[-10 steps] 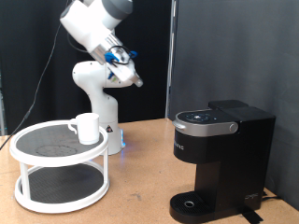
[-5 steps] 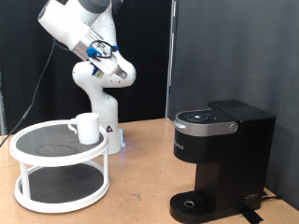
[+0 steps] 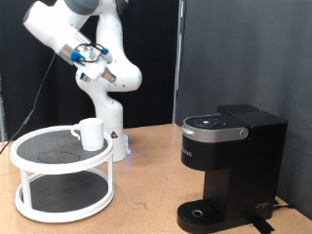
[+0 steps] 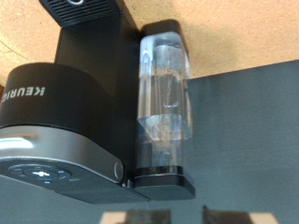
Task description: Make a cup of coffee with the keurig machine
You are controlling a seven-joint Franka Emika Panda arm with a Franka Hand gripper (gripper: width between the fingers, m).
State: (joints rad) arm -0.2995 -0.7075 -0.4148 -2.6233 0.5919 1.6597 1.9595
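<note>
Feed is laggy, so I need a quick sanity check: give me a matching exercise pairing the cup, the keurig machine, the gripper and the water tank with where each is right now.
Things:
1. cup
2. keurig machine
3. gripper
4. water tank

Places:
A. raised in the air at the exterior view's upper left
B. clipped against the machine's side, seen in the wrist view
C. on the top tier of the white round rack
D. on the table at the exterior view's right

Pairs: 1-C, 2-D, 3-A, 4-B
</note>
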